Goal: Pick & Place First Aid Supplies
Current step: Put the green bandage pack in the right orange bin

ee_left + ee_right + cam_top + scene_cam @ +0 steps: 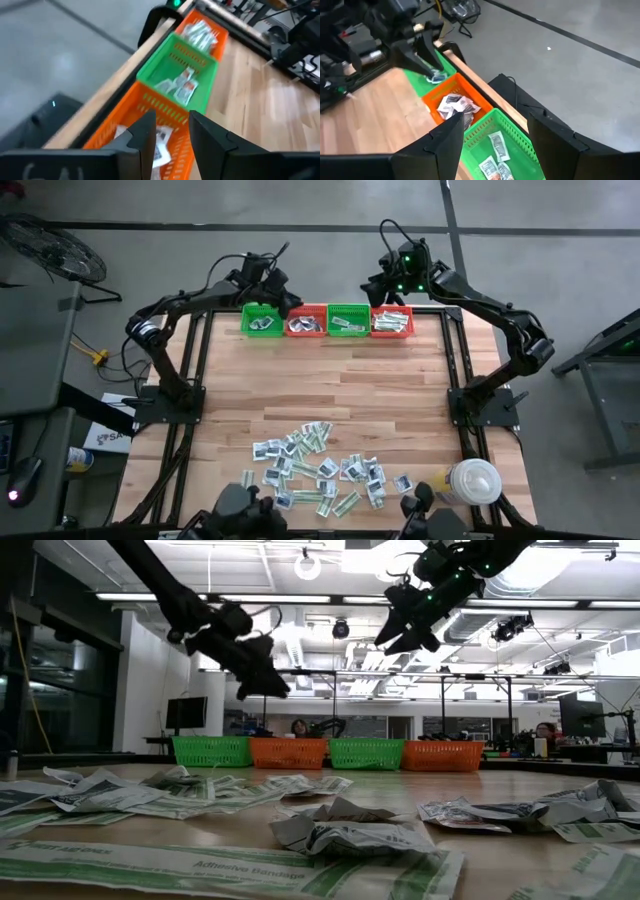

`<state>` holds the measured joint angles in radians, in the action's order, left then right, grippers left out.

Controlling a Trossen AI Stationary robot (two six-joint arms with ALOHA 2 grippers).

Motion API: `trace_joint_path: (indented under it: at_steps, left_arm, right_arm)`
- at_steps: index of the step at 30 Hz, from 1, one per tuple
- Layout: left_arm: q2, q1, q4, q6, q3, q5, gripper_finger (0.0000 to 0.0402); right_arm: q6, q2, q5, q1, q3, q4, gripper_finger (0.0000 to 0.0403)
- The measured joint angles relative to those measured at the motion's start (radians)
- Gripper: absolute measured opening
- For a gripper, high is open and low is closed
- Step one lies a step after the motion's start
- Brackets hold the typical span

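Observation:
Four baskets line the table's far edge: green (262, 320), orange (306, 321), green (349, 320) and orange (392, 322), each with some first aid packets inside. A loose pile of the packets (320, 465) lies near the table's front edge. My left gripper (172, 119) hangs open above the meeting of the left green and left orange baskets (284, 302), with nothing between its fingers. A little above the two right baskets, my right gripper (496, 120) hovers open and empty (384, 288).
A white round lidded container (472, 480) stands at the front right corner. The middle of the wooden table (330, 380) is bare. People sit at desks in the room behind the baskets (298, 727).

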<state>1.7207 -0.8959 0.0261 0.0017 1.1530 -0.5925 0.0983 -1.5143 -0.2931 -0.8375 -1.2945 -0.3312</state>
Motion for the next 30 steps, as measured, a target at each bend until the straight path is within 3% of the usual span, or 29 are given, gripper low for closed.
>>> trace_joint_path:
  at_steps: [5,12,21,30]
  left_arm:
    - [-0.083,0.02,0.04,0.054,0.0,0.024,0.0112]
    - [-0.209,0.1,0.256,0.142,0.0,0.148,0.0112]
    - [-0.28,0.337,0.421,0.144,-0.001,0.343,0.0112]
    - [-0.292,0.588,0.396,0.004,-0.087,0.508,0.0112]
  right_arm:
    - [-0.029,0.0,-0.055,0.0,0.0,-0.004,0.0211]
    - [-0.094,0.0,-0.127,0.011,0.0,-0.099,0.0211]
    - [-0.227,0.0,-0.13,0.12,0.0,-0.248,0.021]
    - [-0.254,0.0,-0.097,0.267,0.0,-0.324,0.021]
